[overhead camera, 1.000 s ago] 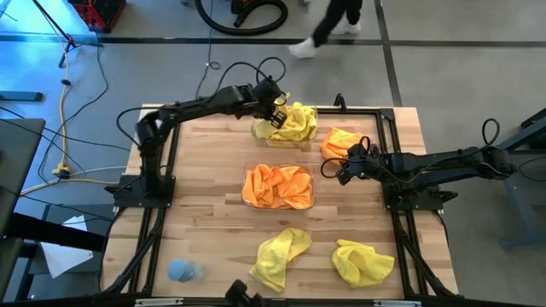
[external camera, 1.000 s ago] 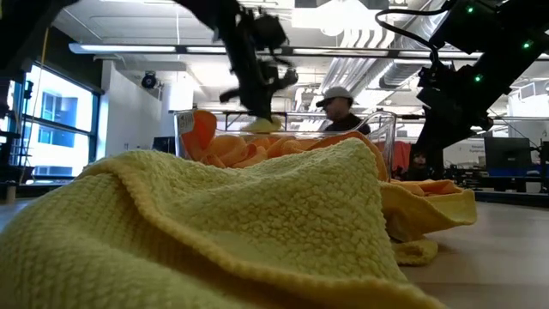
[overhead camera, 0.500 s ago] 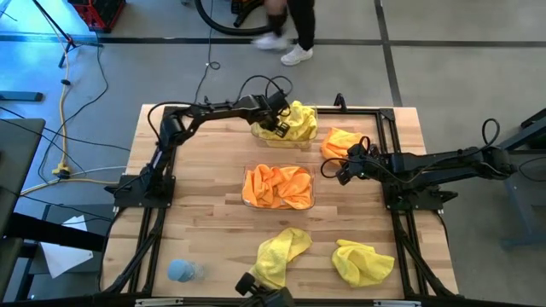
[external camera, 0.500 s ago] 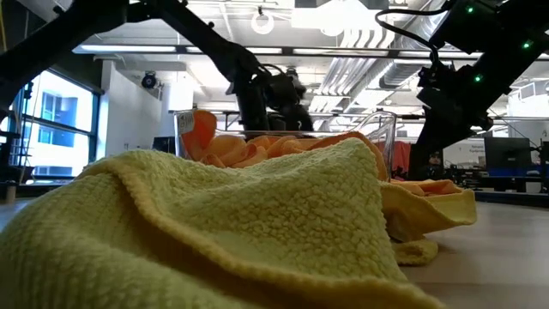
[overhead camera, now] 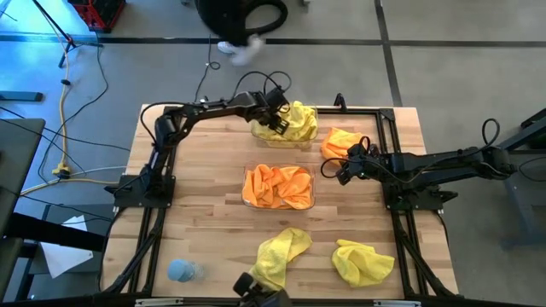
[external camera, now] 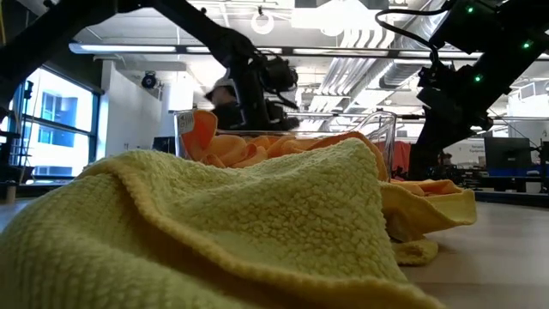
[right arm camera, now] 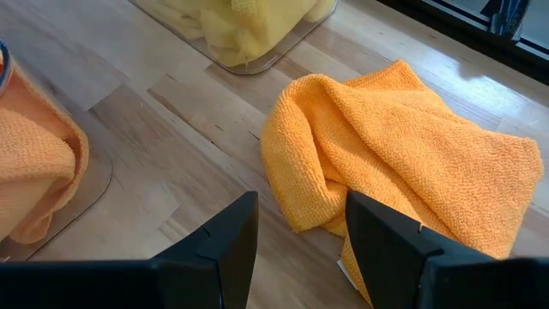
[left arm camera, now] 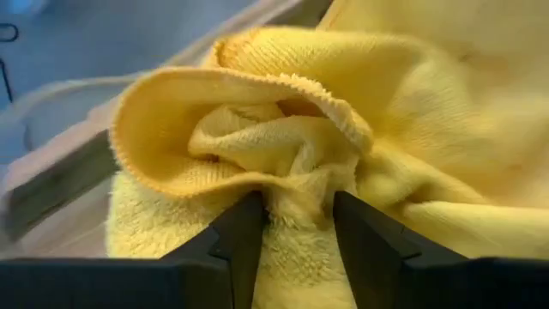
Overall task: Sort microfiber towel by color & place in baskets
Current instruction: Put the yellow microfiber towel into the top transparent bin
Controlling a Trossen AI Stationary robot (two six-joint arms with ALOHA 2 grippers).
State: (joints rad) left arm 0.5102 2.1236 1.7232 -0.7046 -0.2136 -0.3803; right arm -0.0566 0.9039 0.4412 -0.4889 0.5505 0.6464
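Hovering over the far basket (overhead camera: 260,135), the left gripper (left arm camera: 296,225) has its fingers parted around a fold of yellow towel (left arm camera: 283,146). Right gripper (right arm camera: 296,236), fingers apart, sits beside the orange towel (right arm camera: 412,163).

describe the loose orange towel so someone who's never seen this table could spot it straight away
Start at the far basket holding yellow cloth, near the table's far edge. Just to its right, on bare wood, lies the loose orange towel, directly ahead of the right tool. It is the only orange towel outside a basket; the other orange cloths fill the middle basket, and the remaining loose towels are yellow.
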